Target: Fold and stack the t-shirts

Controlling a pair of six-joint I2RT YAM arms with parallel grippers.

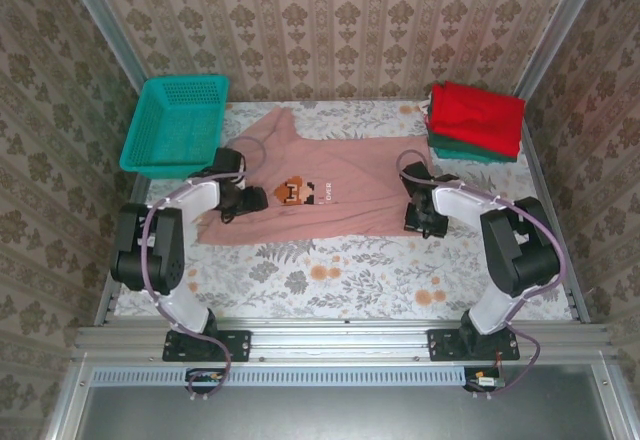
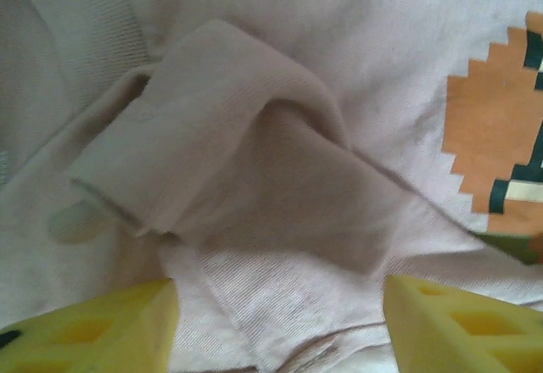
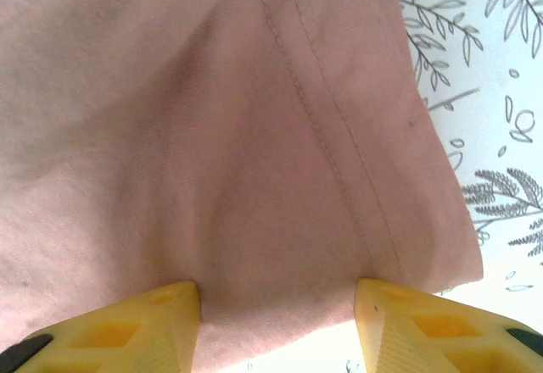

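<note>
— Across the middle of the table (image 1: 330, 275), what do you have?

— The dusty-pink t-shirt (image 1: 340, 175), spread flat and lying sideways: neck end toward my left arm (image 1: 190, 205), hem toward my right arm (image 1: 470, 205). Its pixel-art print (image 1: 300, 193) faces up, nearer my left side.

— And your left jaws?

— Low over the cloth, just left of that print, and standing wide. Ahead of the two yellow fingers (image 2: 102, 326) lies a folded-over flap (image 2: 246, 161) of pink cloth (a sleeve, by its look). Nothing is pinched; the cloth lies loose under the gap.

— The right jaws?

— Down at the shirt's right edge, partly apart. The stitched hem (image 3: 339, 153) runs up from between the fingers (image 3: 424, 331), and the cloth spans the gap. The pads are not closed on it (whether they press it onto the table I cannot tell).

— Where are the other shirts?

— At the far right corner, near the pink one's hem end. The red t-shirt (image 1: 478, 115) is folded and rests on the dark green t-shirt (image 1: 470, 152), of which just an edge peeks out beneath.

— Anything else?

— A teal mesh basket (image 1: 175, 125) at the far left corner, just beyond my left arm.
</note>
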